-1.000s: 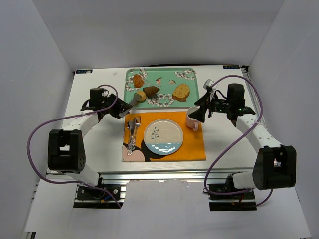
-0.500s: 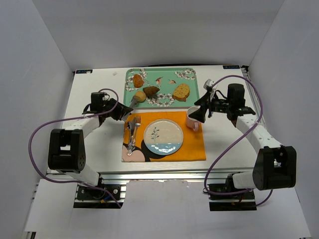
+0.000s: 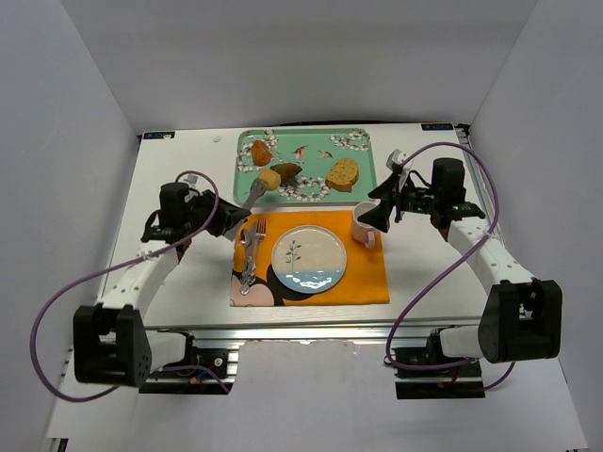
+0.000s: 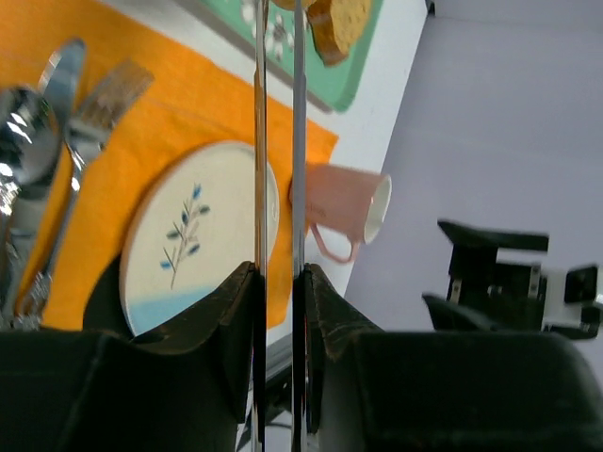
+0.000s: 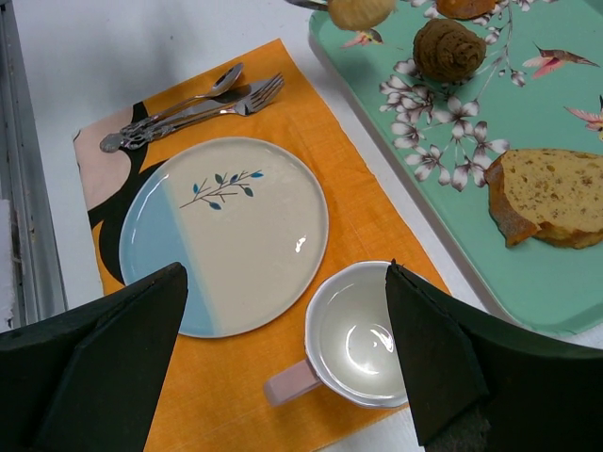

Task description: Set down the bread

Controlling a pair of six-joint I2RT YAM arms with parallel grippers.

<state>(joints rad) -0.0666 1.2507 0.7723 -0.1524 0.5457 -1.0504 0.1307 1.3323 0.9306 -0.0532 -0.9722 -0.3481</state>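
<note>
Bread roll (image 3: 269, 179) at tongs (image 3: 253, 195) tip; tongs clamped between left fingers (image 4: 231, 320).

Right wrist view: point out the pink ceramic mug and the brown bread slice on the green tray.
Pink ceramic mug (image 5: 363, 337), right wrist view, inner bottom.
Brown bread slice (image 5: 554, 191), right wrist view, cut face.

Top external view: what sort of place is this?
Likely a robot test booth staged as a dining setting: plain white walls surround the table, which holds a placemat with plate and a tray of bread.
</note>
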